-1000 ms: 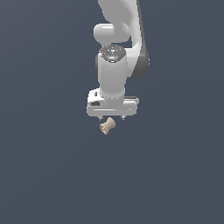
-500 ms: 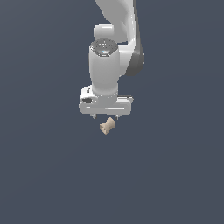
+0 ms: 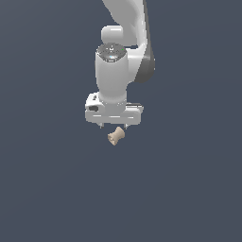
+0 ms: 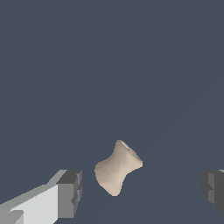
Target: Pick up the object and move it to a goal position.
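Note:
The object is a small beige spool (image 3: 116,136) with flared ends and a narrow waist, lying tilted on the dark grey floor. In the exterior view it shows just below the white gripper (image 3: 113,126), whose short fingertips hang right above it. In the wrist view the spool (image 4: 117,167) lies between the two grey finger pads (image 4: 70,194), nearer that pad than the other pad (image 4: 213,189). Neither pad touches it. The gripper (image 4: 140,192) is open wide and holds nothing.
A plain dark grey floor (image 3: 189,189) fills both views. The white arm (image 3: 124,52) rises from the gripper toward the top of the exterior view. No other objects show.
The gripper has moved toward the exterior view's left and turned a little, coming over the spool. The spool has not moved.

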